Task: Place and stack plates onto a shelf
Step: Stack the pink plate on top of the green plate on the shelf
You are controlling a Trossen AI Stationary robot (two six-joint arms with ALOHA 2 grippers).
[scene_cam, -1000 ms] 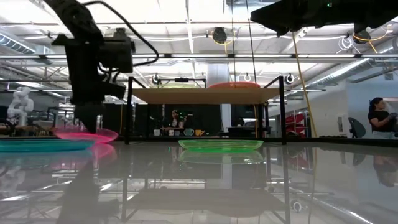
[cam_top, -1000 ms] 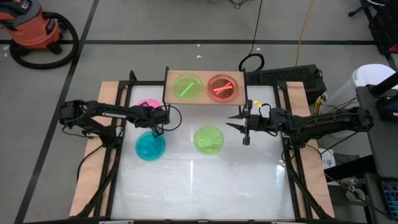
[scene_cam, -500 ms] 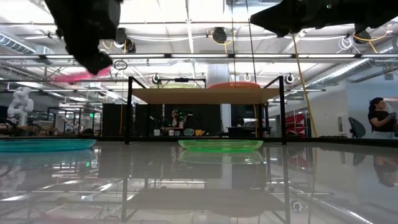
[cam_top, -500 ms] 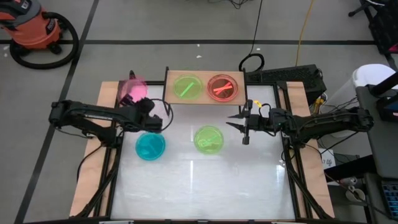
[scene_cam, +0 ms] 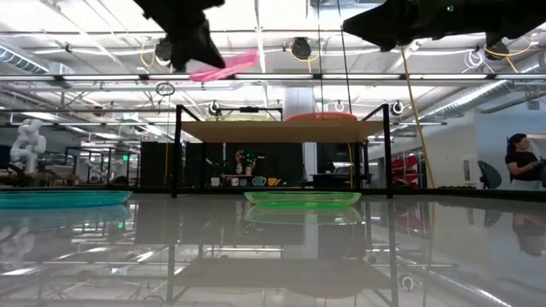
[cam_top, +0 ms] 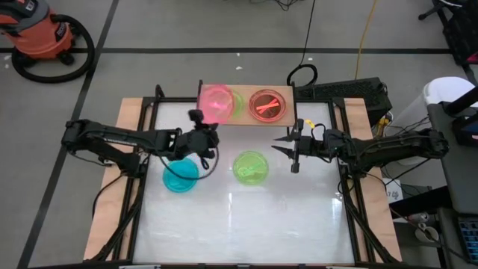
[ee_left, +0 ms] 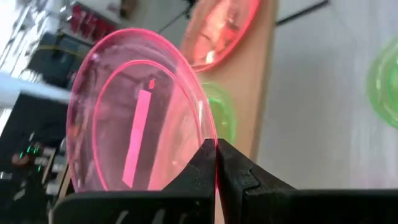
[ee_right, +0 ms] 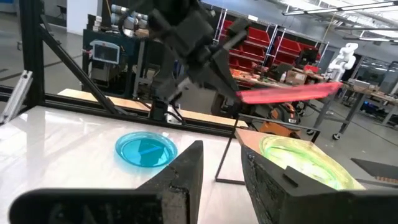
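A translucent pink plate is tilted in the air above the shelf, over its green plate. An orange plate lies beside that. Blue plate and second green plate lie on the table.

grey floor, orange vacuum, red bins

Bare table before green plate
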